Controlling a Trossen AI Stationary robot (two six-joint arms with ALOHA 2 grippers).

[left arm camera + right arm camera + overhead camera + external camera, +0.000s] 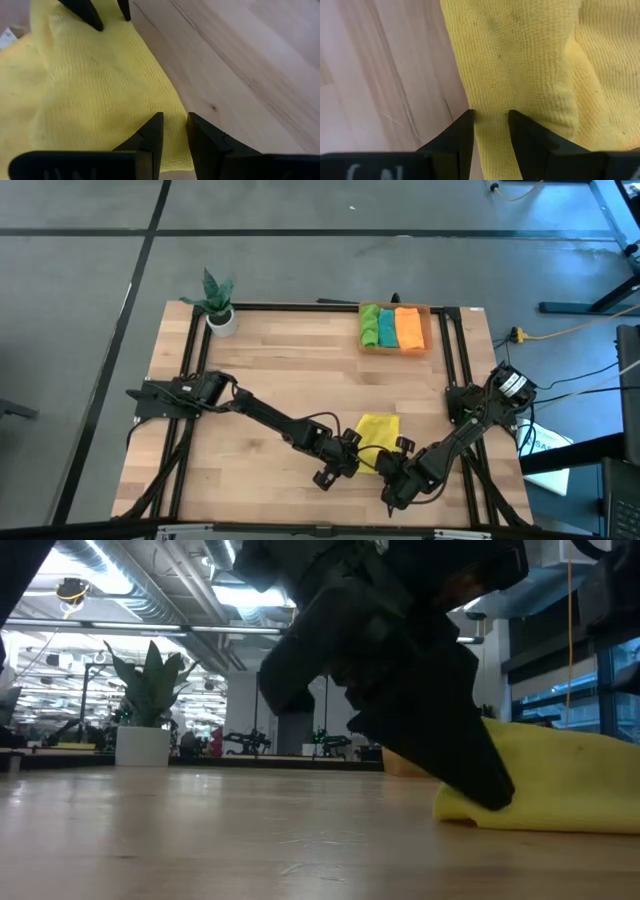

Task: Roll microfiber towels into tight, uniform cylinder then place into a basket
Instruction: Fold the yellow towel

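A plain yellow towel [378,428] with a fine knitted weave is seen on the pale wood-grain surface [300,370]. In the translucent orange basket [395,351], a green towel [370,327], a teal towel [387,328] and an orange towel [409,328] are shown side by side. Both tools are black. A green plant [215,292] is set in a white pot [222,322].

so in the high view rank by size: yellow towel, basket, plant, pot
1. basket
2. yellow towel, partly hidden by the grippers, so its place against the basket is unsure
3. plant
4. pot
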